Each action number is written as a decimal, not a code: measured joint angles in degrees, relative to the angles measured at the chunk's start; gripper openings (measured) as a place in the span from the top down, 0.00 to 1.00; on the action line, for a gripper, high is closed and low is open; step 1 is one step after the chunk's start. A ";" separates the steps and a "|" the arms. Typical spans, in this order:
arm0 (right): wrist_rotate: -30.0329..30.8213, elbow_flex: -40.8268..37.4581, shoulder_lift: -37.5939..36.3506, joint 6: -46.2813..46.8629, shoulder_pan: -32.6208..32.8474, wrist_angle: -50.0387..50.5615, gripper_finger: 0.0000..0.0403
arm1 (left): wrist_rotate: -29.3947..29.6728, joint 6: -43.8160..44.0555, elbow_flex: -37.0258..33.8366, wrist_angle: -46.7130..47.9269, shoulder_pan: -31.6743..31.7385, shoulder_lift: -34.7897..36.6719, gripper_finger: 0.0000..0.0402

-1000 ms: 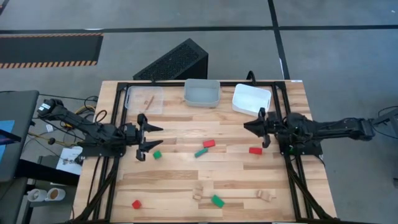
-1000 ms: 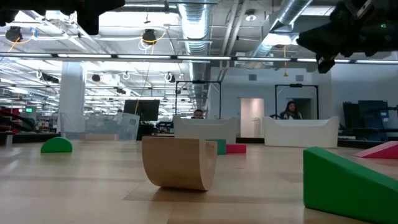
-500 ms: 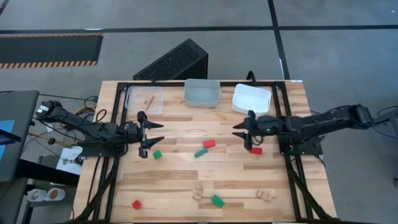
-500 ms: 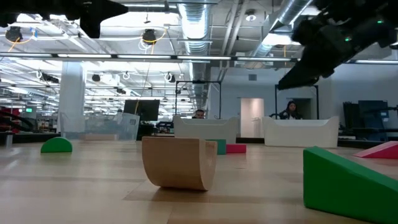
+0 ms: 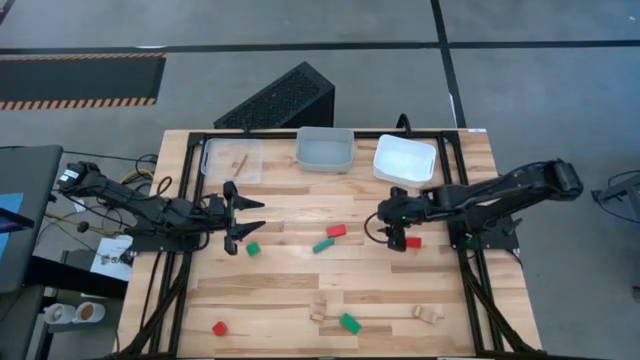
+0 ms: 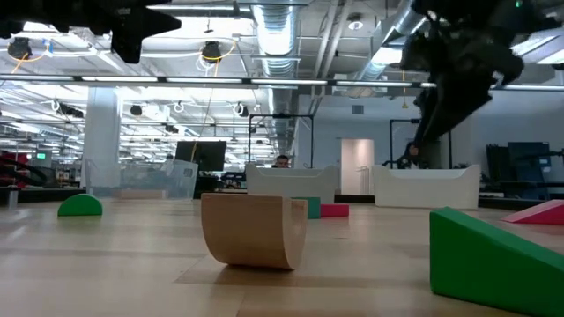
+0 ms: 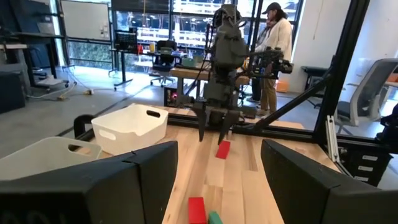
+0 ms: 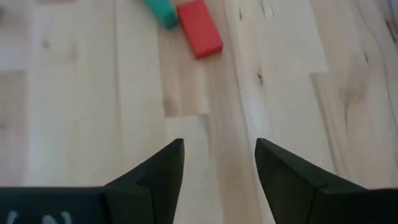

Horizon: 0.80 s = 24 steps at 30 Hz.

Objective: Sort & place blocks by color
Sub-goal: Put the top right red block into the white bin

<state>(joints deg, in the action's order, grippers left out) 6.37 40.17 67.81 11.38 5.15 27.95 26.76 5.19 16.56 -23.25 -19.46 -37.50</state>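
The right claw hangs half open and empty beside the small red wooden brick, so it could bump that brick away across the tabletop.

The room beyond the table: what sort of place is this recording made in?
Most likely an open-plan robotics lab or workshop: exposed ducts and pipes run along the ceiling, a person stands at a workbench with equipment, and office chairs sit on the concrete floor.
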 joint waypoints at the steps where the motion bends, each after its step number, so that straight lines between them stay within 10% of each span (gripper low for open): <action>1: 0.04 1.02 0.00 0.89 0.95 0.79 0.47 | 0.00 0.00 0.00 -0.14 0.00 0.00 0.45; 15: -0.40 5.72 -0.01 21.12 10.55 27.19 0.52 | -0.54 -6.99 0.02 -1.23 0.84 0.02 0.45; 24: -5.00 -3.55 -0.02 22.89 8.28 23.48 0.48 | -5.93 -6.28 0.02 -0.07 3.03 0.02 0.45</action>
<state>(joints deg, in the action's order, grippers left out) 1.37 36.62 67.79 34.27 13.43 51.43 20.84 -1.09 16.58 -23.31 -16.43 -37.47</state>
